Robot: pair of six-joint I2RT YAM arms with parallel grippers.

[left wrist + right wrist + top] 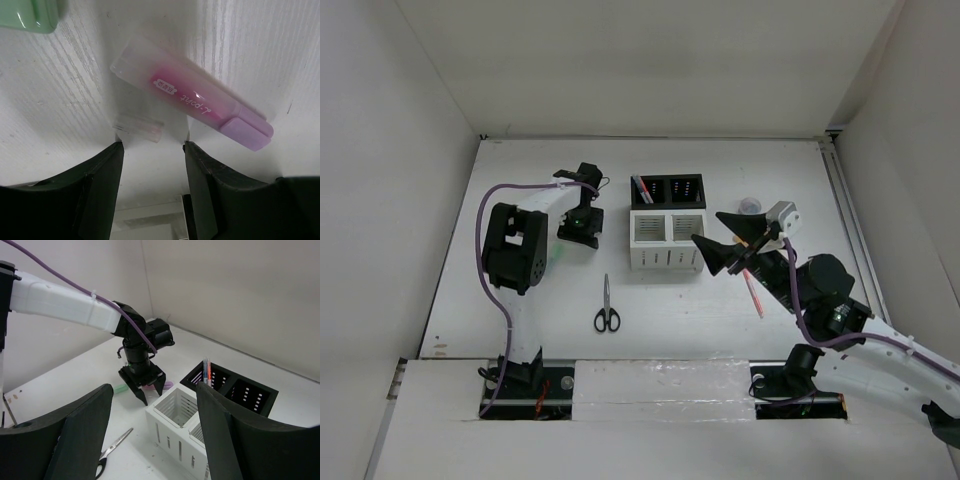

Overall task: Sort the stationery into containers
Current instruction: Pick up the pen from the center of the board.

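1. The pink highlighter (192, 99) lies flat and askew on the white table (670, 310), left of the containers. It has a translucent pale body, a deeper pink middle with a small white label and script lettering, and a lilac cap.
2. The left gripper (152, 146) is over it with its jaws spread, holding nothing.
3. A green highlighter (29, 14) lies just to one side of the pink one.
4. The right gripper (706, 227) is spread wide and empty, in the air right of the white pair (667, 241).
5. The black pair (670, 188) adjoins the white pair on its far side; thin pens (642, 188) stand tilted in its left compartment.
6. Black-handled scissors (606, 309) lie closed, near and left of the white pair.
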